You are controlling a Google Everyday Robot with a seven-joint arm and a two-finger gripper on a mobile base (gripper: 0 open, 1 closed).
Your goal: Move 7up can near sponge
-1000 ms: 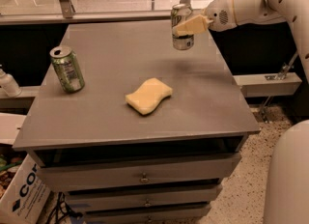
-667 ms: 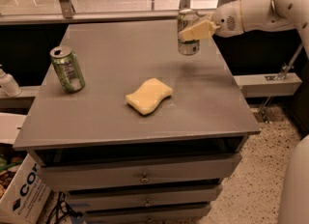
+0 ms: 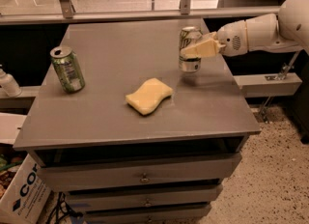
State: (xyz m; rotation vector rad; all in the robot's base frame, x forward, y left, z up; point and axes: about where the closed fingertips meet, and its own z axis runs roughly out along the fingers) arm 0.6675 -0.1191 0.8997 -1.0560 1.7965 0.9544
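Silver-white 7up can [image 3: 188,37], upper right of frame, upright, gripped by pincer [image 3: 192,50], apart from sponge [image 3: 149,95] at ctr. Risk: tilted release tips can; overshoot shoves sponge.

Gripper [image 3: 190,49], at the 7up can [image 3: 189,65]: cream, wedge-shaped fingers [image 3: 205,47]. Wrist [image 3: 236,38]: white rounded housing with a dark perforated grille. Arm [image 3: 264,32]: smooth white shell, widening to a bulbous white link at far right.
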